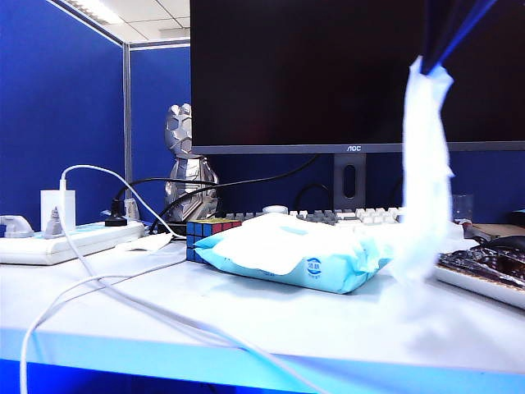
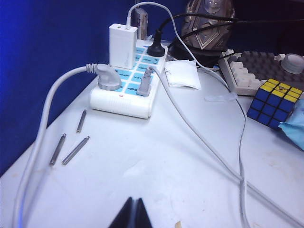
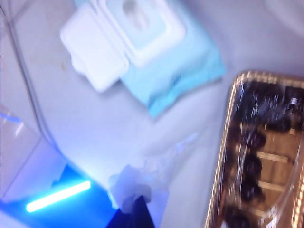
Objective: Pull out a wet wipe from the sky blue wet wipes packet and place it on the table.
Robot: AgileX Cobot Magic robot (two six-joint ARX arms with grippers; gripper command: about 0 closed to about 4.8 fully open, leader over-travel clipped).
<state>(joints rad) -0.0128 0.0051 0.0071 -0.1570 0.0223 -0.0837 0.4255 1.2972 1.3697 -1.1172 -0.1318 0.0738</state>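
Evidently the right gripper (image 1: 428, 64), at the upper right of the exterior view, is closed tight on the top end of the wet wipe (image 1: 426, 172), so the white sheet hangs down in a long strip with its lower end just above the table (image 1: 271, 316); holding it high like this lets the whole length clear the pack before it is laid down. In the right wrist view the pinched fabric bunches at the fingertips at the bottom centre. The sky blue wet wipes packet (image 1: 287, 258) lies flat at the middle of the table, and from above its white flap (image 3: 92, 50) stands folded open, showing the oval dispensing slot; whether another sheet sits in the slot is too blurred to tell. Beside the packet, at the right edge, a gold-rimmed tray (image 3: 223, 156) under clear film holds dark round sweets in rows. The left gripper (image 2: 134, 216) hovers with its jaws together and empty over bare table at the left, near the power strip (image 2: 128, 80), out of the way.
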